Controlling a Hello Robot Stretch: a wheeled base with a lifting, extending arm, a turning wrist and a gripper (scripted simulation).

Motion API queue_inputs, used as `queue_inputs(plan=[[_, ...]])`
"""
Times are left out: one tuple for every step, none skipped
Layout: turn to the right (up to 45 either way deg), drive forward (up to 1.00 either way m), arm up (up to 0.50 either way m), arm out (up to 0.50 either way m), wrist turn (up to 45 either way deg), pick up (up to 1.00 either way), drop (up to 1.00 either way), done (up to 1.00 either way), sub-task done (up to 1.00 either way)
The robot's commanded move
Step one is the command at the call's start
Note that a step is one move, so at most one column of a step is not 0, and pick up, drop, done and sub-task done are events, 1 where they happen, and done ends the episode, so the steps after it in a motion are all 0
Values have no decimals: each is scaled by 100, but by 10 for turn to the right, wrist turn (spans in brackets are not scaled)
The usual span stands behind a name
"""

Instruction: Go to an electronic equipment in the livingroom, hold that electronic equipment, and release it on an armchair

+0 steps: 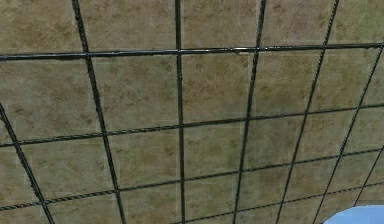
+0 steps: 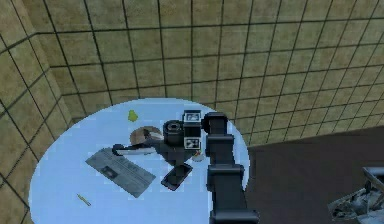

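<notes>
A round pale blue table [image 2: 70, 160] stands in a tiled corner in the arm side view. On it lie a flat grey newspaper and a small dark phone-like slab [image 2: 176, 176]. The dark arm bar [image 2: 228, 185] rises from the bottom edge and reaches over the table. Its two white marked squares [image 2: 190, 132] sit near the table's middle. Left of them the gripper [image 2: 140, 148] points at a round tan thing [image 2: 152, 134] just above the newspaper. I cannot tell whether it holds anything.
A small yellow-green thing [image 2: 132, 116] and a thin stick [image 2: 85, 200] also lie on the table. Brown tiled walls [image 1: 180, 100] stand close ahead and behind the table. The table's edge [image 1: 355, 216] shows at the forward view's bottom right. Dark floor [image 2: 300, 180] and a grey object [image 2: 360, 200] lie at the arm side view's right.
</notes>
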Motion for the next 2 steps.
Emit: queue_inputs(plan=[[0,0,0,0,330,0,0,0,0],[0,0,-30,0,0,0,0,0,0]])
